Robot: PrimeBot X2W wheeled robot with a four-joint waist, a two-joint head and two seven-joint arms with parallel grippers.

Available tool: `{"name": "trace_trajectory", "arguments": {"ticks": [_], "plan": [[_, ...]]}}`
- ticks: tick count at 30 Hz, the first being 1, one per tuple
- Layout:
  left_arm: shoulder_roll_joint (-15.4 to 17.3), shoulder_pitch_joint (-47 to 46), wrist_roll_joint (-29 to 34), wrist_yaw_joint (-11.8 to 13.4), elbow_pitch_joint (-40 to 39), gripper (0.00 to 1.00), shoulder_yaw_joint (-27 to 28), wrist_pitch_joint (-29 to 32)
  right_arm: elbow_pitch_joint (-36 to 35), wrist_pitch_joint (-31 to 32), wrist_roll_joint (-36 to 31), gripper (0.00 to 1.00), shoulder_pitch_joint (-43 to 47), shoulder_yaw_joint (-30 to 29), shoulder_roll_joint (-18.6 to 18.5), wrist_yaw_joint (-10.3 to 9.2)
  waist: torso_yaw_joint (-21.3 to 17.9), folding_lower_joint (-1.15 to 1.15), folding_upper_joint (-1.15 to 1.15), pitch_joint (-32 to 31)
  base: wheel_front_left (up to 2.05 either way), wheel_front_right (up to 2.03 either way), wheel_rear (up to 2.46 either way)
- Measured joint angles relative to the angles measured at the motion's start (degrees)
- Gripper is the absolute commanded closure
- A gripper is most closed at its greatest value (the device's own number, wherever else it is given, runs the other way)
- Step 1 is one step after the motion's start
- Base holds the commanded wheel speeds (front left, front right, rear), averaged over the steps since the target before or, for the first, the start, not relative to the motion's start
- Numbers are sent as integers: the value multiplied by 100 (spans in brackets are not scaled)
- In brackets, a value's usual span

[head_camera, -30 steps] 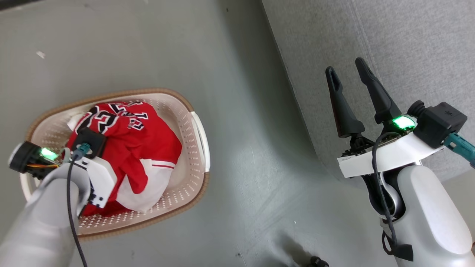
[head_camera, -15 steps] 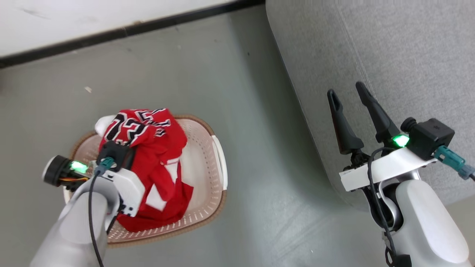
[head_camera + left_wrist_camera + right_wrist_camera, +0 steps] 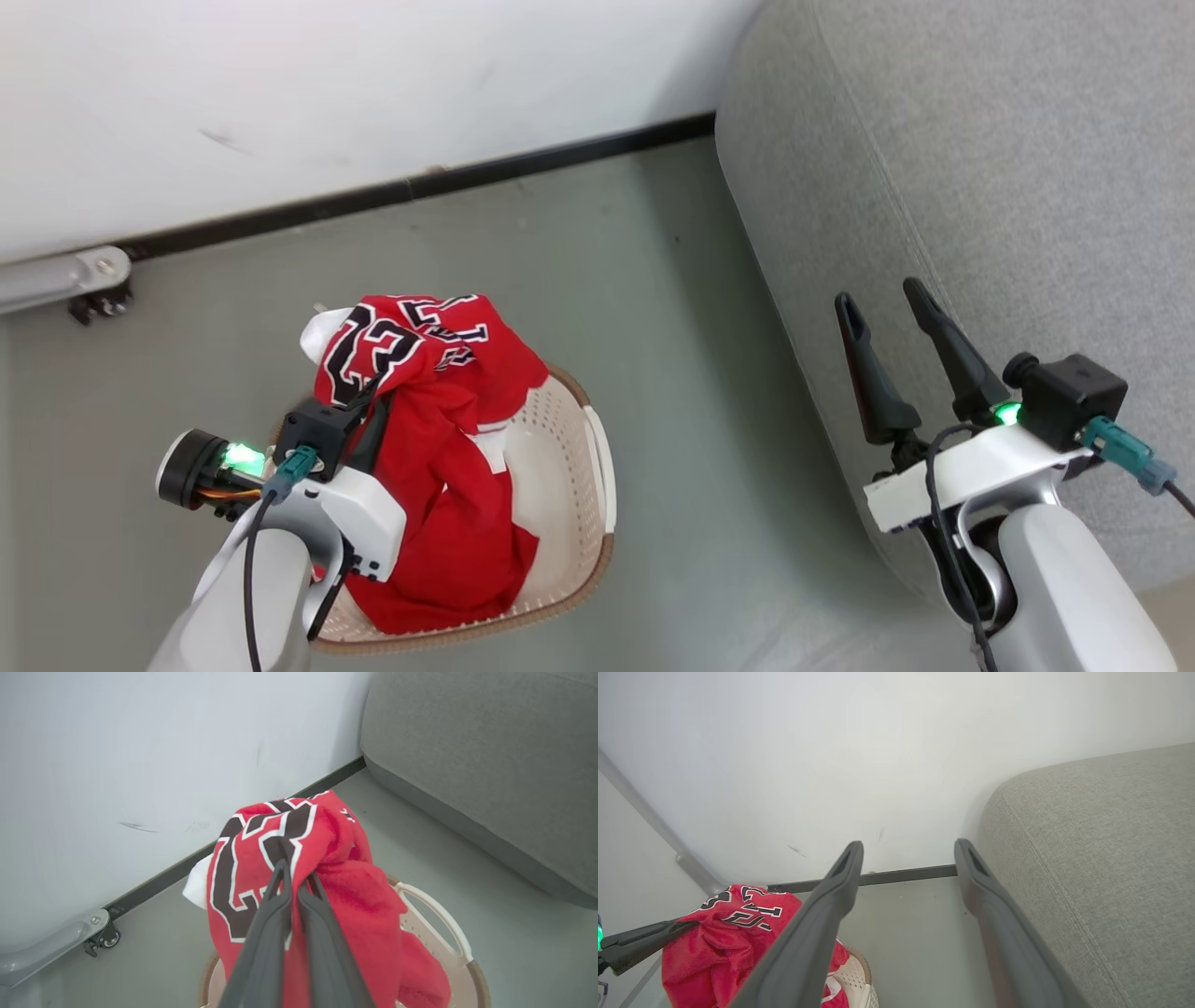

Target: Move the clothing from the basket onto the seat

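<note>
Lower left: left gripper (image 3: 293,873) clamped on red clothing (image 3: 448,439) dangling into basket (image 3: 571,597). Lower right: right gripper (image 3: 878,297), jaws apart, near seat (image 3: 980,140).

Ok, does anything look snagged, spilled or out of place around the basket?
Nothing stands out. The clothing hangs bunched from the shut left gripper, its lower end draped into the upright basket. The right gripper is open and empty, by the seat.

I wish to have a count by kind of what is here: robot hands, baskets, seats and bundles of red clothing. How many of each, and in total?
Robot hands: 2 (left hand, right hand)
Basket: 1
Seat: 1
Bundle of red clothing: 1
Total: 5
</note>
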Motion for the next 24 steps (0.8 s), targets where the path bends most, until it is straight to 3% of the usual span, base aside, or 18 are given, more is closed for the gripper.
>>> {"name": "trace_trajectory", "arguments": {"ticks": [24], "plan": [[-198,1209,-350,35,-2632,100,513,-2,231,1,-175,0,849,-166,0,0,551,0,0,-1358,0,0,0]]}}
